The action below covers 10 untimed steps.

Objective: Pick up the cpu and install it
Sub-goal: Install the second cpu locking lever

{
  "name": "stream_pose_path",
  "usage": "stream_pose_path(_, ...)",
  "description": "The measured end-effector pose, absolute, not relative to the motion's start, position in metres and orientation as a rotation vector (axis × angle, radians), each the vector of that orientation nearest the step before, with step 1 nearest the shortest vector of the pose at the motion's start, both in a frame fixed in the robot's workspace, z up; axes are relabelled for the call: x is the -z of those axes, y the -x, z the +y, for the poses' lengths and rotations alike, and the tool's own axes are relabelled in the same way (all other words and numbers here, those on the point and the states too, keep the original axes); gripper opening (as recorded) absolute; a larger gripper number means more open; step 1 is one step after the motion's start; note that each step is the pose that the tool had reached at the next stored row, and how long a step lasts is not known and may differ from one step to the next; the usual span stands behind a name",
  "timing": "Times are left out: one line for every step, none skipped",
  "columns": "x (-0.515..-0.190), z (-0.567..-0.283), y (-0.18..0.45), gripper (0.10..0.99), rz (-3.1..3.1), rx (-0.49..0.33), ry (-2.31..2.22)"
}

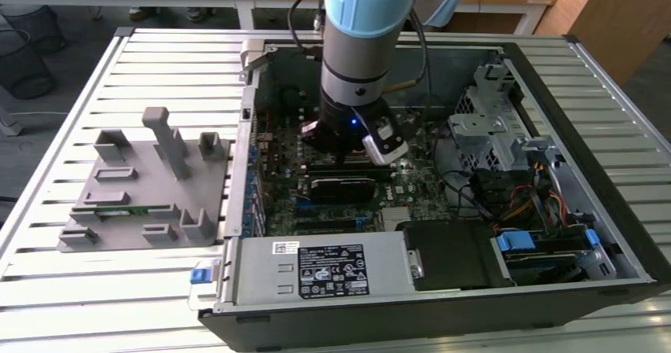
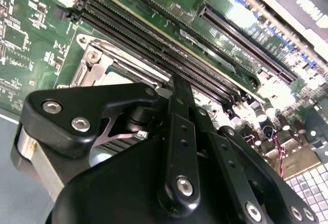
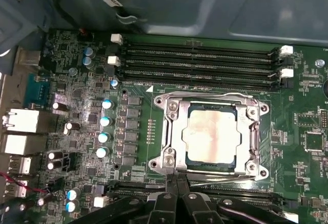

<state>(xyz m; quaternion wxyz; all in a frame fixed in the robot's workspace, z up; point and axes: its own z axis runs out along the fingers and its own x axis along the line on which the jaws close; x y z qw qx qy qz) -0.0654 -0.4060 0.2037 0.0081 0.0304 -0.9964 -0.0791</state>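
Arm vertical over mobo, cpu point(image 3: 211, 134) seated (socket).

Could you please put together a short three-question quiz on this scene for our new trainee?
1. True or false: the cpu lies inside the socket frame.
2. What holds the motherboard? A) open case B) grey fixture C) bare table
3. Name the long black parts beside the socket in both wrist views.

Key: 1 true; 2 A; 3 memory slots, with the gripper near the socket.
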Motion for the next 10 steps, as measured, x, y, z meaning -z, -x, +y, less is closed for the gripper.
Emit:
stream_pose_path(-0.2037,-0.407,0.0655,0.106,-3.114,0.25,-0.095)
stream_pose_path(-0.2038,-0.408,0.0657,0.106,-3.114,0.253,-0.095)
stream_pose_path(-0.2037,-0.4089,0.0661,0.106,-3.113,0.259,-0.095)
stream_pose_path(-0.2038,-0.4096,0.0668,0.106,-3.113,0.265,-0.095)
stream_pose_path(-0.2037,-0.4103,0.0677,0.106,-3.112,0.273,-0.095)
stream_pose_path(-0.2038,-0.4109,0.069,0.106,-3.112,0.282,-0.095)
stream_pose_path(-0.2038,-0.4113,0.0704,0.106,-3.111,0.29,-0.095)
stream_pose_path(-0.2038,-0.4116,0.0716,0.106,-3.111,0.296,-0.095)
stream_pose_path(-0.2036,-0.4117,0.0726,0.106,-3.11,0.301,-0.095)
stream_pose_path(-0.2034,-0.4118,0.0736,0.106,-3.11,0.307,-0.095)
